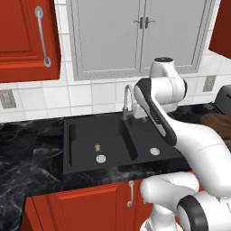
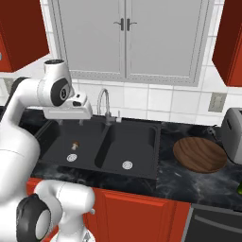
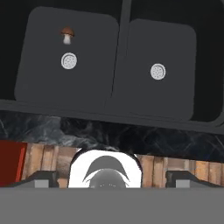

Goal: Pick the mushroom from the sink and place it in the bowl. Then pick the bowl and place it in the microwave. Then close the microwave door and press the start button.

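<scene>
The tiny brown-capped mushroom (image 1: 97, 145) (image 2: 74, 144) (image 3: 67, 35) lies on its side in the left basin of the black sink (image 1: 72, 149) (image 2: 142, 137) (image 3: 26, 83), just behind that basin's silver drain (image 3: 68, 61). My gripper (image 2: 71, 122) (image 3: 111, 177) hangs open and empty well above the sink's front left part, pointing down. The dark wooden bowl (image 2: 199, 154) (image 1: 216, 122) rests empty on the counter to the right of the sink. The microwave is out of view.
A curved chrome faucet (image 1: 127, 100) (image 2: 105, 101) rises behind the divider between the basins. A toaster (image 2: 233, 127) stands right of the bowl. Black marble counter (image 1: 31, 158) surrounds the sink. Red cabinets (image 1: 27, 36) hang overhead, with grey doors (image 2: 125, 38) behind the faucet.
</scene>
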